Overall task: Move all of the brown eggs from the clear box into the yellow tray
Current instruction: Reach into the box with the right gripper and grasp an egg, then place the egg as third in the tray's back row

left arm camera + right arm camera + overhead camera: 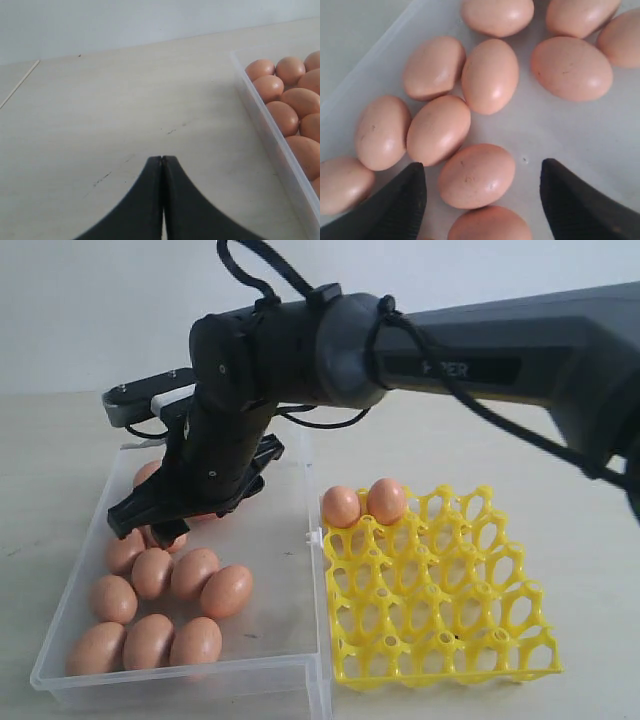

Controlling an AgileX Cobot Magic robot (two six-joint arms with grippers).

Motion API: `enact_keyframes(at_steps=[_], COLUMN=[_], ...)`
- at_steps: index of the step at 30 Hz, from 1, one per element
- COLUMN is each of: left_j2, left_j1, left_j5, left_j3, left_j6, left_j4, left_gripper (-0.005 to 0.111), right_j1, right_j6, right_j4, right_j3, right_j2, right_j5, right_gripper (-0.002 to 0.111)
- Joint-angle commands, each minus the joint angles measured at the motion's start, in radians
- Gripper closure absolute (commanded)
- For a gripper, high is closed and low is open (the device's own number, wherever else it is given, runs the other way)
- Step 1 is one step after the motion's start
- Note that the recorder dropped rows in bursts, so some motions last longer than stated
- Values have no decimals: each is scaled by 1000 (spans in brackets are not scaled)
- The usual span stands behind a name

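Note:
Several brown eggs [190,580] lie in the left part of the clear box [280,570]. Two more eggs [341,506] [386,500] sit in the back-left cups of the yellow tray [440,610], which stands right of the box. My right gripper [150,525] reaches across and hangs low over the eggs at the back of the box. It is open [482,163], and one egg [476,175] lies on the box floor between its fingers, untouched. My left gripper [161,158] is shut and empty over the bare table, beside the box wall [270,145].
The right arm's dark body [420,360] spans the scene above the tray and box. The right quarter of the box floor is bare. Most tray cups hold nothing. Pale tabletop [100,110] surrounds both containers.

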Motion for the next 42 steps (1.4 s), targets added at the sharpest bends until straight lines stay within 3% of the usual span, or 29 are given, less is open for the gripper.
enact_keyframes(at_steps=[1, 17, 22, 25, 28, 34, 42], left_j2=[-6, -6, -6, -6, -6, -6, -6], left_j1=[-6, -6, -6, -6, -6, -6, -6], left_j5=[-9, -9, -9, -9, -9, -9, -9], left_j3=[-4, -4, -4, -4, -4, -4, -4], left_j6=[-5, -5, -5, -5, -5, -5, -5], left_j4=[-2, -2, -2, -2, -2, -2, -2], left_gripper=[107, 107, 107, 107, 107, 107, 107], right_j1=[1, 1, 1, 1, 1, 1, -35], right_j6=[27, 27, 23, 21, 21, 23, 18], right_j4=[-4, 34, 47, 45, 20, -148, -317], right_j3=[-46, -46, -46, -46, -46, 6, 369], right_j2=[45, 132, 149, 150, 133, 27, -268], right_j5=[40, 30, 10, 1, 1, -137, -543], right_gripper=[42, 41, 60, 81, 108, 108, 108])
